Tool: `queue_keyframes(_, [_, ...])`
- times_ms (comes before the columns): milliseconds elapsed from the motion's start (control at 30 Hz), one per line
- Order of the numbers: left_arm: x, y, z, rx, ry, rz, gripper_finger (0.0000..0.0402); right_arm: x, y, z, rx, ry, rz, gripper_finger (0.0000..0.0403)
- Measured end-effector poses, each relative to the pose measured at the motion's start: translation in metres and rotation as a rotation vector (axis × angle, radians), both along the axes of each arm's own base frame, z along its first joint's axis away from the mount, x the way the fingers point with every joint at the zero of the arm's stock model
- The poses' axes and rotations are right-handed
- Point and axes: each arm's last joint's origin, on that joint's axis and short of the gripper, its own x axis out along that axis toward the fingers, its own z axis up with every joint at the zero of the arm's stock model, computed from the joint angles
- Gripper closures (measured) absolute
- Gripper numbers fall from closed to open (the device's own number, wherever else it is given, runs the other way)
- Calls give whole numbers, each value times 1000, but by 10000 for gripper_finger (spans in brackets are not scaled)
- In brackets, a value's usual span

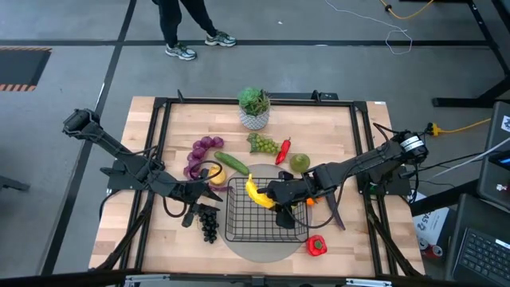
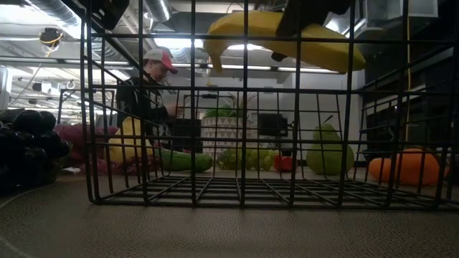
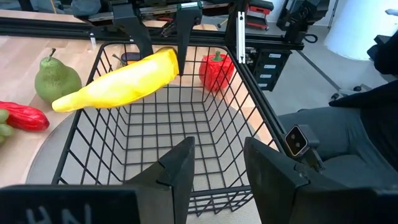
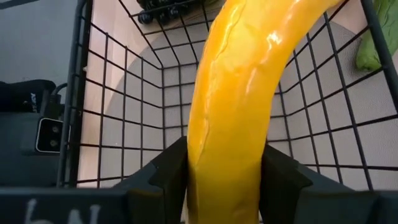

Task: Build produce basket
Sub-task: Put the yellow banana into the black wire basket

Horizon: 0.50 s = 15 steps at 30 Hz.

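Banana [image 1: 256, 194] held above the basket [image 1: 239, 227] floor, clamped between the right gripper [image 1: 275, 194] fingers [image 4: 163, 171]; the fruit hangs clear of the wire. Basket sits on a grey mat [image 1: 259, 249], otherwise holding nothing. Left gripper [image 1: 194, 209] rests just outside the basket's left wall, fingers [image 3: 180, 168] parted narrowly, holding nothing, beside black grapes [image 1: 209, 225].

In the right wrist view the banana [image 4: 233, 99] runs off the top edge and hides part of the basket [image 4: 124, 93] floor, while in the low view the basket's wires [image 2: 244, 107] partly screen the pear [image 2: 328, 150], the orange [image 2: 409, 166] and the person [image 2: 147, 93] beyond the desk.
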Motion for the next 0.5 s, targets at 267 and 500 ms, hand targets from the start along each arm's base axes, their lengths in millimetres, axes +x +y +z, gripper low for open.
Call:
queue_keyframes(267, [0, 0, 0, 7, -1, -2, 268, 0, 0, 0, -45, -19, 62, 247])
queue_keyframes(500, [0, 0, 0, 11, -3, 13, 268, 2, 1, 2, -39, -43, 61, 247])
